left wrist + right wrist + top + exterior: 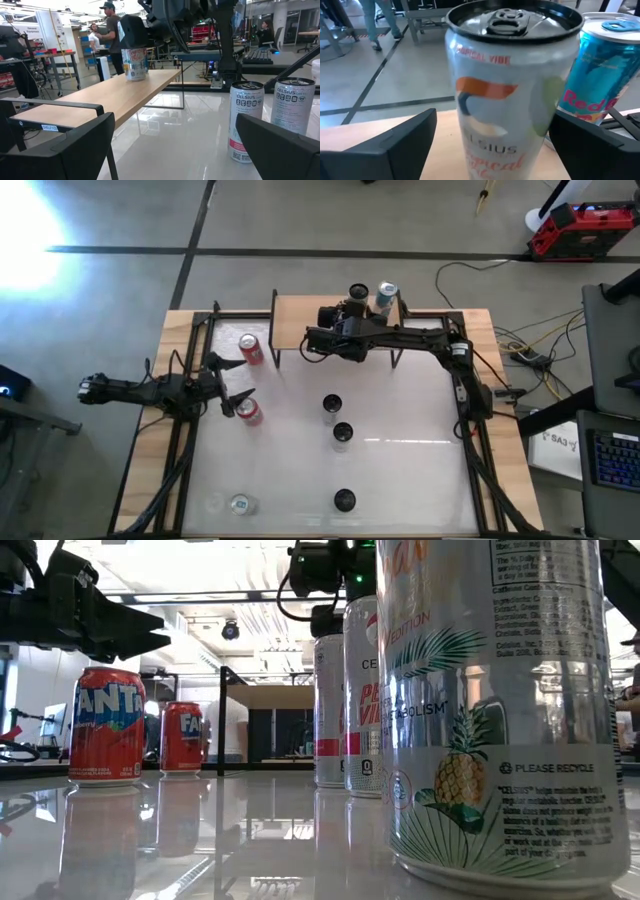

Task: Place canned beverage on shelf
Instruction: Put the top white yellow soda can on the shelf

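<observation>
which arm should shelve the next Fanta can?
Left. Its open gripper sits between both Fanta cans. The right gripper is over the shelf, open around a Celsius can.

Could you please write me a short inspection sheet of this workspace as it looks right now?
Surface: glossy white table.
Job's things: Celsius can and Red Bull can upright on the shelf.
Clutter: two Fanta cans, three dark-topped cans, one can bottom left.
Pincers: right pincer open around the Celsius can; left pincer open by a Fanta can.
Cables: loose on the floor.
Surroundings: people standing behind.
</observation>
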Robot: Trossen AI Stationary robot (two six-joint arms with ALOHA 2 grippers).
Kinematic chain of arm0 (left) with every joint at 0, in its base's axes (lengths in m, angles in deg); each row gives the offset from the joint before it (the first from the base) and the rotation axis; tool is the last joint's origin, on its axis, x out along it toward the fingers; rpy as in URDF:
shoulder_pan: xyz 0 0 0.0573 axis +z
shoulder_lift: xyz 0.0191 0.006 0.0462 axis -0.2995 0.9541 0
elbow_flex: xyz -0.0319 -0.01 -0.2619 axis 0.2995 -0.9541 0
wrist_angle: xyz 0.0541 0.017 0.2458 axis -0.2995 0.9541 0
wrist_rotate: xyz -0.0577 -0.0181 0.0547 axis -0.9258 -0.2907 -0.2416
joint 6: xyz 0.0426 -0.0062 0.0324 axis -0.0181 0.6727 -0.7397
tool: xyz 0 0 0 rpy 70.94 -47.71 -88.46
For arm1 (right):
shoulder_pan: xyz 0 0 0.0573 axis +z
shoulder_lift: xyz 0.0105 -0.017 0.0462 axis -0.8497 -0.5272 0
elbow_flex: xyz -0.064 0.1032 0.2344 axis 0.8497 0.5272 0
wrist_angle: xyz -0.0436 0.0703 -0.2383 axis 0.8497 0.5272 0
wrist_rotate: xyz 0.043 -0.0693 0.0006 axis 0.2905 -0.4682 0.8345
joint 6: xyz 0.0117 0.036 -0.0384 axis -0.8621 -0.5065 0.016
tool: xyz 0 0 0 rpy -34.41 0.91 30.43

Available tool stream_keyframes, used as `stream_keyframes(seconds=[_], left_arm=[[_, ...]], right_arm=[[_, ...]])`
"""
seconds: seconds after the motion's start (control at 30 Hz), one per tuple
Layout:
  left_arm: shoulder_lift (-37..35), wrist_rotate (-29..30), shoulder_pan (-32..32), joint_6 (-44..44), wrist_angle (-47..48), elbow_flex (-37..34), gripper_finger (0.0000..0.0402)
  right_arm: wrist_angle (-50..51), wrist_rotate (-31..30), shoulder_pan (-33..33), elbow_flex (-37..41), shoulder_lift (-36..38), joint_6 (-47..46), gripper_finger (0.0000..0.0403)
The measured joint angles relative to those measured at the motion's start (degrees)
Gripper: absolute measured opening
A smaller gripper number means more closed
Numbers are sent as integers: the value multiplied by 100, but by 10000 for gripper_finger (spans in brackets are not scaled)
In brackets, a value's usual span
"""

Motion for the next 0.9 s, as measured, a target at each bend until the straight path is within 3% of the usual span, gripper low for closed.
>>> stream_keyframes(seconds=[0.57,0.9], left_arm=[[0,2,2,0,0,-1,400],[0,2,1,0,0,-1,400]], right_arm=[[-107,-7,-72,-5,-1,206,247],[-118,-7,-234,-8,0,312,244]])
